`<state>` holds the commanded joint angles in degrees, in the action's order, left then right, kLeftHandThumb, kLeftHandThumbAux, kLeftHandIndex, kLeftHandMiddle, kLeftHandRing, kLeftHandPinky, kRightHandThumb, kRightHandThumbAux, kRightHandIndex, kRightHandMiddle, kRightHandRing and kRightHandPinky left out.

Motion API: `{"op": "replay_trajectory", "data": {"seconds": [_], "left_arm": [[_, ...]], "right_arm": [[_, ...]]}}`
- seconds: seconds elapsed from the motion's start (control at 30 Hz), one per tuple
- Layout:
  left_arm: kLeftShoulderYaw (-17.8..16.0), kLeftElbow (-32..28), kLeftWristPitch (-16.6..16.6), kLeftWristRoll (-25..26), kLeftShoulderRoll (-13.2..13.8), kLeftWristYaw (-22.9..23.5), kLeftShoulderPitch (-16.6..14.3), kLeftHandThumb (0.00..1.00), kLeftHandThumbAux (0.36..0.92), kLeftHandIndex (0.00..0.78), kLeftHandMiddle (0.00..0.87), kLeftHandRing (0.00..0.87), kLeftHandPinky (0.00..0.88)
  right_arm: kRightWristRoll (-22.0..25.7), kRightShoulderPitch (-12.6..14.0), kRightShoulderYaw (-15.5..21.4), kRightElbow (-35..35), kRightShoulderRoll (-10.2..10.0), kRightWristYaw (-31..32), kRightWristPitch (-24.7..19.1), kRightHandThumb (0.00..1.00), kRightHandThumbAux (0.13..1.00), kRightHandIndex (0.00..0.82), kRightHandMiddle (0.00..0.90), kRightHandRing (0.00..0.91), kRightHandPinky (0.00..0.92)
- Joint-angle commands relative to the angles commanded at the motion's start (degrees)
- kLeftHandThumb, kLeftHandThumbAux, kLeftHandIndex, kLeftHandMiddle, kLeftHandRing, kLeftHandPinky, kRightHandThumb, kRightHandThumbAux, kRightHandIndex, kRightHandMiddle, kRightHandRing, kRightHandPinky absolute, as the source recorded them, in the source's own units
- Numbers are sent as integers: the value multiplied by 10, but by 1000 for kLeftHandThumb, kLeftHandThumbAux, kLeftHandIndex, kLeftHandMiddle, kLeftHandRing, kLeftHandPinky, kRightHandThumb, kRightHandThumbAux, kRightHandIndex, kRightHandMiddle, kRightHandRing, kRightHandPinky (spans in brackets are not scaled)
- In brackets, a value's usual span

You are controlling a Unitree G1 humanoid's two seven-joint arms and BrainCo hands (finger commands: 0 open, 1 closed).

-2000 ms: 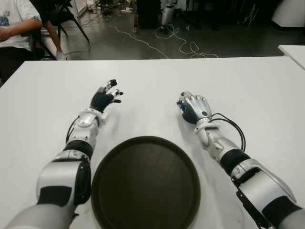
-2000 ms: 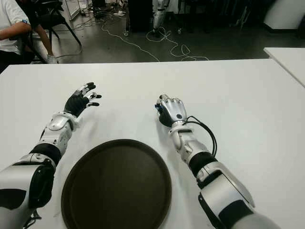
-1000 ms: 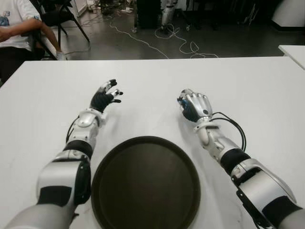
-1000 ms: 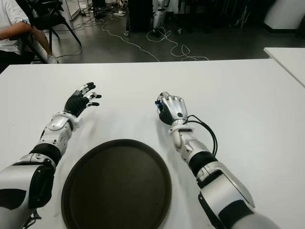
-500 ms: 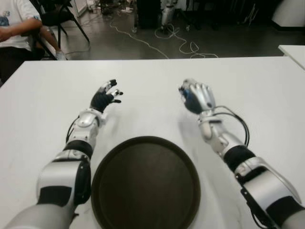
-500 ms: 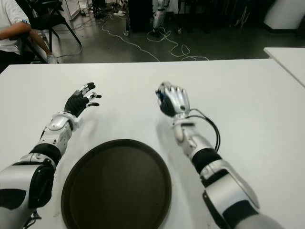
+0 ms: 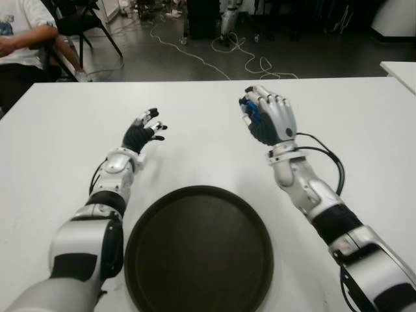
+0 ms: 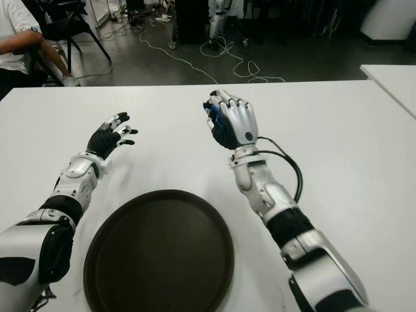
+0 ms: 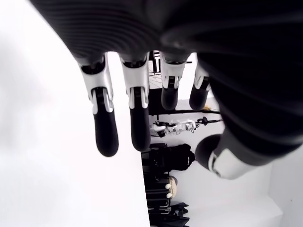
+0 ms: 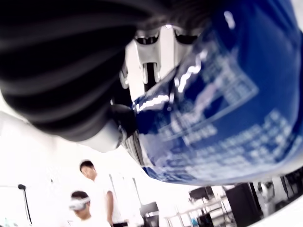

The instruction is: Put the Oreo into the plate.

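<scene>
- While the Oreo (image 7: 253, 114) is being held in the curled fingers of the right hand (image 7: 268, 119), that hand is being carried clear above the white table (image 7: 364, 130), at the far right of the scene; the blue wrapper is seen filling the palm in the right wrist view
- The plate (image 7: 199, 250), a dark round one, is lying at the near middle of the table, so it is being approached from the far right: the packet is judged to need bringing nearer and to the left before it is let go
- The long axis of the packet cannot be told, since most of it is being covered by the fingers
- The left hand (image 7: 142, 132) is being shown at the far left of the plate, fingers spread and holding nothing; it is about as near the plate as the right, but the carrying is being done by the right hand alone
- A seated person (image 7: 18, 39) is being glimpsed beyond the far left corner of the table
</scene>
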<state>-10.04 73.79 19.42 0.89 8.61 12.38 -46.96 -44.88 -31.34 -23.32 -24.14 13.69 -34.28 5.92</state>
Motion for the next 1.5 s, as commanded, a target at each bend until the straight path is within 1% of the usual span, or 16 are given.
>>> {"op": "replay_trajectory", "data": {"seconds": [0.17,0.3,0.4,0.47,0.57,0.6,0.7,0.77,0.83,0.93,1.03,1.2,1.3,1.37,1.43,1.5], "left_arm": [[2,0,-1,-3,0,-5,0,255,657,26,97,262,395],[3,0,0,-3,1,-5,0,246,663,21,92,258,392],[4,0,0,-4,1,-4,-1,242,666,20,93,259,393],[4,1,0,-4,1,-4,-1,241,668,22,93,258,391],[4,1,-1,-4,0,-4,-2,243,666,23,91,256,389],[4,1,-2,-4,0,-5,-2,243,665,23,90,255,388],[4,1,-2,-5,0,-5,-3,243,659,23,90,250,383],[5,1,-2,-5,0,-6,-3,242,656,23,89,248,380],[4,2,-3,-5,0,-6,-3,246,653,23,89,247,383],[4,2,-2,-5,0,-6,-3,251,650,25,90,250,391],[4,2,0,-5,0,-7,-3,251,651,28,95,253,391],[6,2,0,-7,0,-8,-3,252,656,28,95,257,387],[6,2,-1,-7,1,-8,-3,247,662,23,91,257,383],[6,2,-2,-7,1,-7,-3,238,664,18,88,252,380],[5,3,-3,-8,2,-7,-4,234,671,16,85,250,382],[4,3,-4,-7,1,-5,-4,233,677,15,83,250,387]], "right_arm": [[-9,1,3,6,1,-20,7,690,732,429,690,680,666],[-17,7,4,28,3,-28,7,691,733,431,723,716,721],[-25,14,4,48,0,-44,11,692,733,431,743,739,753],[-22,18,5,54,-4,-50,23,692,733,431,751,748,760],[12,22,10,56,-9,-41,68,691,734,431,755,754,768],[25,26,12,59,-12,-31,81,691,734,431,756,754,769],[48,39,13,69,-20,-5,101,690,735,430,759,760,781],[61,55,10,82,-29,15,107,689,736,430,759,762,789],[88,71,6,95,-38,56,114,689,736,429,757,765,802],[117,93,-2,131,-51,117,108,691,736,428,760,771,815],[140,107,-7,168,-59,173,99,693,735,429,766,777,820],[174,134,-8,217,-56,250,103,697,734,429,764,777,810],[187,141,-3,223,-55,278,109,698,733,430,745,764,794],[199,144,-4,226,-52,304,112,696,734,429,707,731,761],[217,147,-7,238,-40,346,112,696,735,430,692,718,750],[231,148,-7,248,-34,376,112,696,734,430,693,719,750]]}}
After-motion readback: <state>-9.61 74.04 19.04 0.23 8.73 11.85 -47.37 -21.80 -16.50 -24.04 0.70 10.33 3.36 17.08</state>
